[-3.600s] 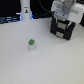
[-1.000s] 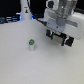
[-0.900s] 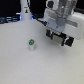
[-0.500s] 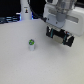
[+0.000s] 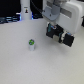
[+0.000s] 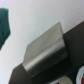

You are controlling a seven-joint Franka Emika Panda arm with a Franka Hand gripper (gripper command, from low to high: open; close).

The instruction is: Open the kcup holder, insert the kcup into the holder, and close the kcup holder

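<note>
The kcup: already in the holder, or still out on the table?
Out. The kcup stands upright on the white table, apart from the kcup holder under the gripper.

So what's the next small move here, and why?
Probably ease the gripper off the open drawer of the black holder to go for the kcup. The arm hangs right over the holder, the green-topped cup stands untouched on the white table, and the drawer is already open.
</note>
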